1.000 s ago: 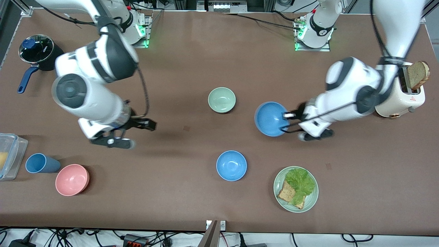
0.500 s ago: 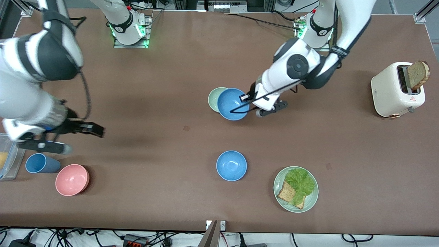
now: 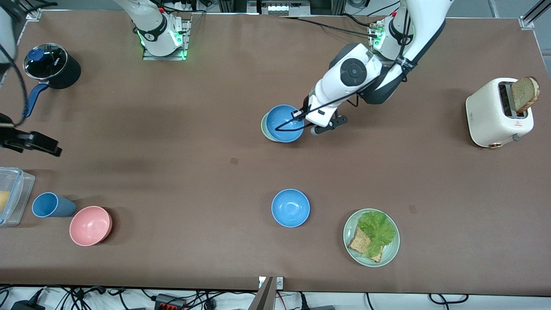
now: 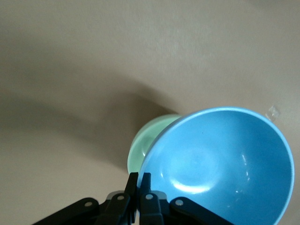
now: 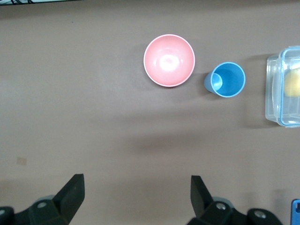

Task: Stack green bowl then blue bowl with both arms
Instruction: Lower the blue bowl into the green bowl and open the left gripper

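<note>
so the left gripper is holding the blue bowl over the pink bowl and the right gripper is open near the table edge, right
Not quite. The left gripper holds the blue bowl over the green bowl, not the pink one; the left wrist view shows green under the blue rim. The pink bowl sits beside the blue cup. The right gripper is open near the table edge, as you said.

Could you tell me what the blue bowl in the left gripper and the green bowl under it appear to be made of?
The blue bowl, pinched at its rim by the left gripper, looks like glossy plastic or melamine, possibly glazed ceramic: its inside shows soft bright highlights and even colour. The green bowl beneath shows only a pale mint edge; it seems a matching piece, but its finish is mostly hidden.
</note>
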`<state>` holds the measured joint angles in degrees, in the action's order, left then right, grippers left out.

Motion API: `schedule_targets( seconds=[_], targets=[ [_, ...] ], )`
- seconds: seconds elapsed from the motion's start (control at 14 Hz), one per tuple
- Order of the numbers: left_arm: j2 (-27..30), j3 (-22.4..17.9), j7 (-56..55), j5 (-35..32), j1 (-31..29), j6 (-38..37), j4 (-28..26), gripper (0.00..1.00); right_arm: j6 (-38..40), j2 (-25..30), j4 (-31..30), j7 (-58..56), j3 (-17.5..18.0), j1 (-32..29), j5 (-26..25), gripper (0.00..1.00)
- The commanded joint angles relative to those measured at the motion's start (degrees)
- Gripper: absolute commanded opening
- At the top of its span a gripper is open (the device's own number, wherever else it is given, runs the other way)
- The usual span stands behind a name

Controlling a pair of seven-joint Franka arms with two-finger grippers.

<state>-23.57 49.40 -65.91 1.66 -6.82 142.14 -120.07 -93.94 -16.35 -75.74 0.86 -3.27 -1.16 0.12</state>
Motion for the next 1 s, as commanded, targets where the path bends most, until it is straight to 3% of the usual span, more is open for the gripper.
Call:
schedule_targets(
  seconds=[0.0,0.43,0.71,0.93],
  targets=[
    [0.02,-0.62,-2.02,-2.45,1.19,2.34,-0.87,0.00,1.91,2.98,-1.96,-3.74,-0.33,0.01,0.76,1.00],
    [-3.15,-2.64,-5.88,-9.03,3.74,4.62,-0.78,0.00,2.01,6.06,-5.38,-2.88,-0.60,0.10,0.06,1.00],
    [-4.29,-3.08,-6.16,-9.92,4.00,5.08,-0.78,0.00,-5.89,13.95,-18.71,-2.97,-0.51,0.19,-0.90,1.00],
    [-4.56,-3.08,-6.51,-10.18,4.97,5.08,-0.78,0.00,-5.47,15.12,-20.06,-3.14,-0.08,0.36,-1.08,1.00]
  ],
)
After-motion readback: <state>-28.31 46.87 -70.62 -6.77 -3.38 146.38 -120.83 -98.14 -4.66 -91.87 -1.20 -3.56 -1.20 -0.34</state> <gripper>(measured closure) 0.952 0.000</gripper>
